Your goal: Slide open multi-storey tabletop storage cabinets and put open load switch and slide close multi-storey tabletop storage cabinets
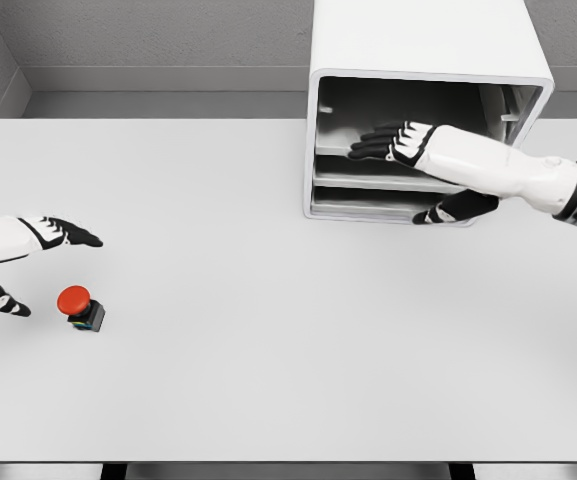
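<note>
Well apart: switch [80, 308], cabinet [423, 110].

left hand [28, 250] low at the frame's left edge, fingers [73, 235] spread, thumb apart below, holding nothing. right arm stretched in from the right, right hand [418, 165] fwd, fingers extended flat, thumb dropped beneath.

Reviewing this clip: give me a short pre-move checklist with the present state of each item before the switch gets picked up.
1. Cabinet drawer slid open: cannot tell; shelves show at its front.
2. Right hand at the cabinet front, holding nothing: ok.
3. Load switch upright on the table, free of both hands: ok.
4. Left hand open beside the switch, not touching: ok.
5. Switch grasped: not ok.
</note>
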Motion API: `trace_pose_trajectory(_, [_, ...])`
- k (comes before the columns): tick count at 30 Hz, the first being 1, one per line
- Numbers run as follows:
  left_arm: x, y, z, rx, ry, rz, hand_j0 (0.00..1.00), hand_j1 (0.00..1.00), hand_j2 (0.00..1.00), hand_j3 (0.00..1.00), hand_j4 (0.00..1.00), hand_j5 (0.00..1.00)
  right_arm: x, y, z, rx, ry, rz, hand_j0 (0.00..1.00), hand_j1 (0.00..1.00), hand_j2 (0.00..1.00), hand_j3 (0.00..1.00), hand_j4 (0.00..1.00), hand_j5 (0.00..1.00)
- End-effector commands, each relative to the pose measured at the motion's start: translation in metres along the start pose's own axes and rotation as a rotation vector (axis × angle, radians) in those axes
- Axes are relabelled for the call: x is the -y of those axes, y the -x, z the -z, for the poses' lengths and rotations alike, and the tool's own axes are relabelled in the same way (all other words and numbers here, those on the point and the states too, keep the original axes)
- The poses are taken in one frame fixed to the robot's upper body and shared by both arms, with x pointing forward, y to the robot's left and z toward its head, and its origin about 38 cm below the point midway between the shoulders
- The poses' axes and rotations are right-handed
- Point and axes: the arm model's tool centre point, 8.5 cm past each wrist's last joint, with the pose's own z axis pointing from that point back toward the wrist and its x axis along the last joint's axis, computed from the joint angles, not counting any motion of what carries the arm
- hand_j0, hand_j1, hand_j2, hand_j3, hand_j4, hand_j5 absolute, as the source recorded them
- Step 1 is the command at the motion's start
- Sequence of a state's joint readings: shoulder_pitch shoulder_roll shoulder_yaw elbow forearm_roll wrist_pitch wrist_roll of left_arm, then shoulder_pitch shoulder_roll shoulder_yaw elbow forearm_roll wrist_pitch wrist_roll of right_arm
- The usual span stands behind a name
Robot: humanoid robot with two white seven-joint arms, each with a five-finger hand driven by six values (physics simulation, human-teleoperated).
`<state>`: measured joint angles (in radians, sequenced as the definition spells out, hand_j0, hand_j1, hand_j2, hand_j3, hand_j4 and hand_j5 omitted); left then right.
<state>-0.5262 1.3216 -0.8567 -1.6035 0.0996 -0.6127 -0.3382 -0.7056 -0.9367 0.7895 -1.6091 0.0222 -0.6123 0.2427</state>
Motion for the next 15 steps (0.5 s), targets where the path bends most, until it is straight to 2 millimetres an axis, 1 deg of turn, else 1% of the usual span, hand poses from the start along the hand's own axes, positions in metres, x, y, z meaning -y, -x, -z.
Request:
trace_pose_trajectory(1, [-0.001, 0.002, 0.004, 0.0, -0.013, 0.0, 1.0, 1.0, 1.0, 1.0, 1.0, 1.0, -0.002, 0.009, -0.005, -0.03, 0.006, 0.015, 1.0, 1.0, 1.0, 1.0, 1.0, 1.0])
trace_pose_trajectory(2, [0.002, 0.002, 0.011, 0.013, -0.014, -0.002, 1.0, 1.0, 1.0, 1.0, 1.0, 1.0, 0.001, 0.009, -0.005, -0.032, 0.013, 0.013, 1.0, 1.0, 1.0, 1.0, 1.0, 1.0])
trace_pose_trajectory(4, [0.006, 0.002, 0.018, 0.021, -0.011, 0.003, 1.0, 1.0, 1.0, 1.0, 1.0, 1.0, 0.001, 0.012, -0.007, -0.041, 0.022, 0.019, 1.0, 1.0, 1.0, 1.0, 1.0, 1.0])
trace_pose_trajectory(6, [0.012, 0.002, 0.019, 0.022, -0.001, -0.009, 1.0, 1.0, 1.0, 1.0, 1.0, 1.0, 0.0, 0.02, -0.011, -0.067, 0.017, 0.022, 1.0, 1.0, 1.0, 1.0, 1.0, 1.0])
trace_pose_trajectory(8, [0.015, 0.003, 0.019, 0.019, 0.009, -0.003, 1.0, 1.0, 1.0, 1.0, 1.0, 1.0, -0.002, 0.026, -0.012, -0.082, 0.017, 0.032, 1.0, 1.0, 1.0, 1.0, 1.0, 1.0])
trace_pose_trajectory(9, [0.02, 0.003, 0.019, 0.019, 0.018, -0.013, 1.0, 1.0, 1.0, 1.0, 1.0, 1.0, -0.004, 0.027, -0.01, -0.083, 0.019, 0.037, 1.0, 1.0, 1.0, 1.0, 1.0, 1.0])
trace_pose_trajectory(11, [0.022, 0.003, 0.019, 0.019, 0.02, -0.018, 1.0, 1.0, 1.0, 1.0, 1.0, 1.0, -0.008, 0.036, -0.014, -0.11, 0.016, 0.05, 1.0, 1.0, 1.0, 1.0, 1.0, 1.0])
trace_pose_trajectory(13, [0.024, 0.003, 0.02, 0.016, 0.03, -0.007, 1.0, 1.0, 1.0, 1.0, 1.0, 1.0, -0.015, 0.041, -0.007, -0.112, 0.012, 0.07, 1.0, 1.0, 1.0, 1.0, 1.0, 1.0])
trace_pose_trajectory(15, [0.024, 0.003, 0.021, 0.017, 0.03, -0.006, 1.0, 1.0, 1.0, 1.0, 1.0, 1.0, -0.016, 0.043, -0.007, -0.118, 0.012, 0.073, 1.0, 1.0, 1.0, 1.0, 1.0, 1.0])
